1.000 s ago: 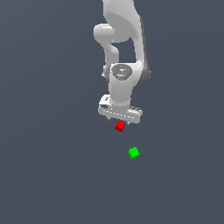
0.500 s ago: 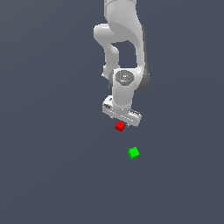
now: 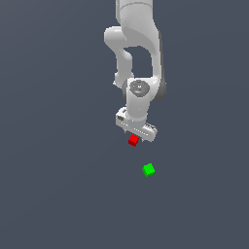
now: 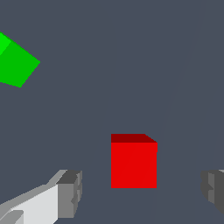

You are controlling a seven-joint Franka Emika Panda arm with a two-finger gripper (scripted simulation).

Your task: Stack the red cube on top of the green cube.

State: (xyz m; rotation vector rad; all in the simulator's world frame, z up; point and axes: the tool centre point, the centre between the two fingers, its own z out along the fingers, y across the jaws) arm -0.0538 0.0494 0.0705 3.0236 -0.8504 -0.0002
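A flat, plain, dark slate-grey desk (image 3: 58,185) fills the whole scene, edge to edge in the exterior view, with no seam, marking or border showing on it. The wrist view shows the same even grey surface, with only a faint lighter streak slanting across it.

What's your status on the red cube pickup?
Gripper open, fingers either side of small red cube, not touching. Small green cube apart on the surface, top bare. Nothing between them.
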